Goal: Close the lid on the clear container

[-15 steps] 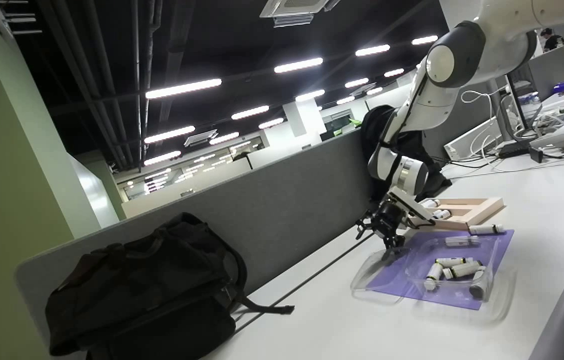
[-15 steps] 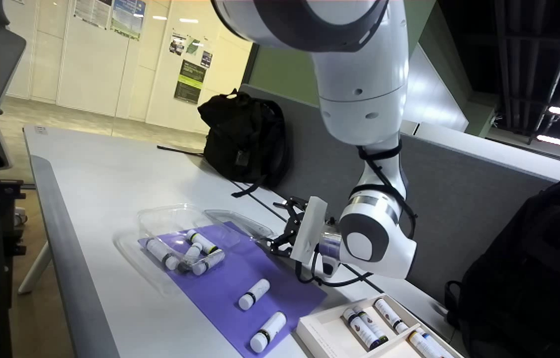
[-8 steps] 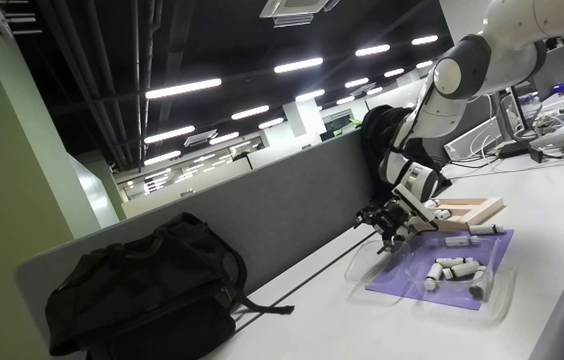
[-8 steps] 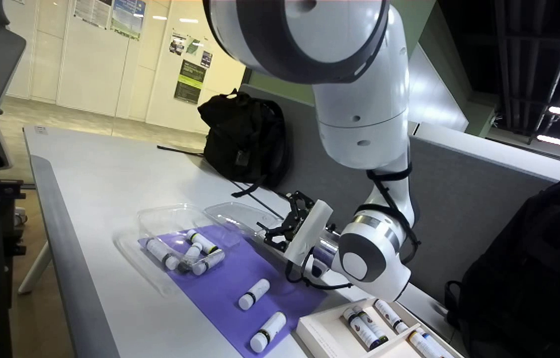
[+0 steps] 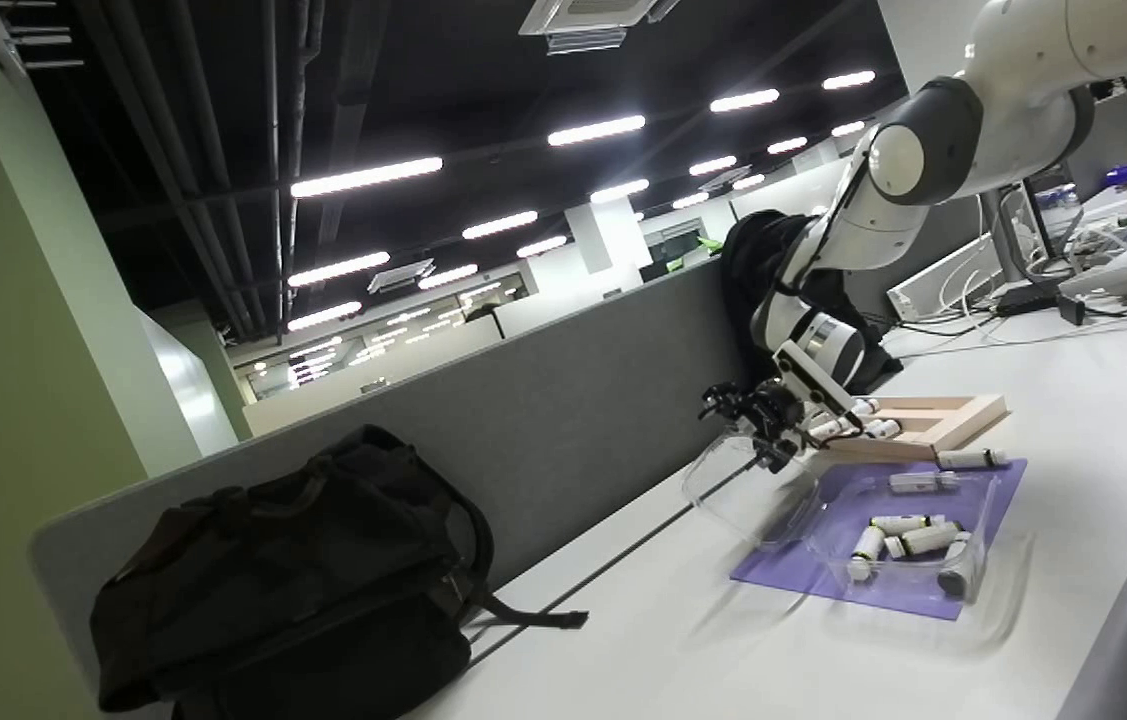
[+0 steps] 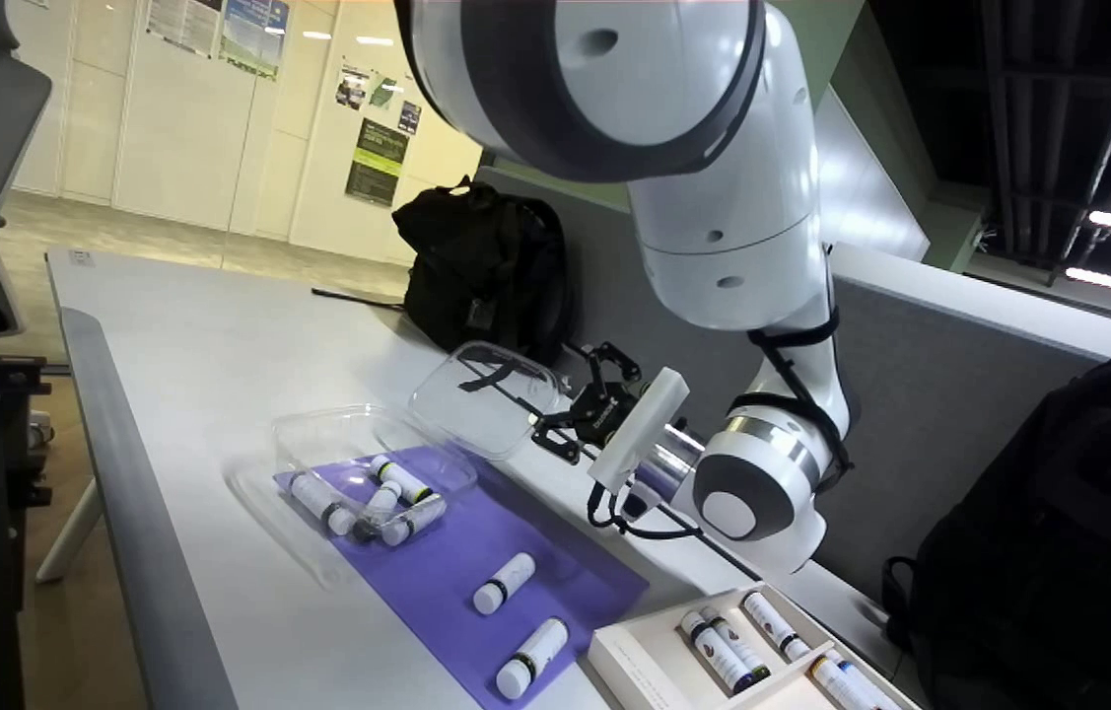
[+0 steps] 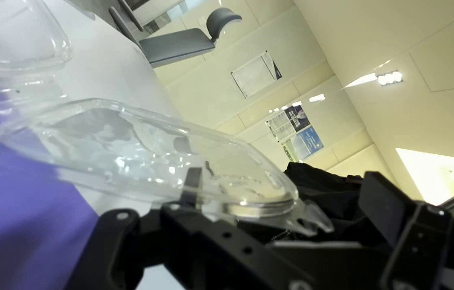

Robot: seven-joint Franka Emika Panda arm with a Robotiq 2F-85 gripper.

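Observation:
The clear container sits open, partly on a purple sheet, with several white bottles visible in it. It also shows in an exterior view and at the upper left of the wrist view. Its see-through lid is raised and tilted on the side towards the grey partition; it also shows in an exterior view and the wrist view. My gripper is open, fingers wide apart, at the lid's outer edge. One finger overlaps the lid in the wrist view; contact is unclear.
Two bottles lie on the purple sheet outside the container. A wooden tray with bottles stands near the arm. A grey partition runs along the table behind the gripper. A black backpack lies farther along the table.
The lid has swung up from lying low to a steeper tilt. My gripper has first dipped slightly, then risen along with the lid's outer edge. The container and bottles have not moved.

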